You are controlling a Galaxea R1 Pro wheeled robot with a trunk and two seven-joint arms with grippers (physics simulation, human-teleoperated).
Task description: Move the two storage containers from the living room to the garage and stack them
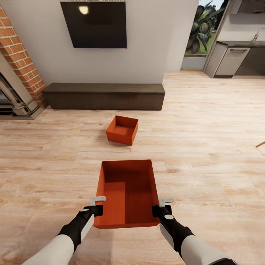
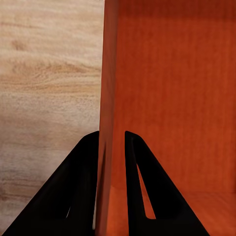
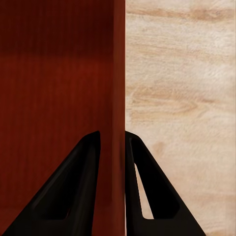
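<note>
My left tool (image 1: 98,206) and right tool (image 1: 162,207) each pinch the near container's (image 1: 129,191) side walls; the second container (image 1: 122,129) sits beyond it, near the bench (image 1: 105,95).

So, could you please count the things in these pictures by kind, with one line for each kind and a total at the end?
Orange-red storage containers: 2, the near container held by the left gripper and right gripper, the far container on the wood floor
Dark low bench: 1
Black TV: 1
Brick fireplace: 1
Total: 5
</note>
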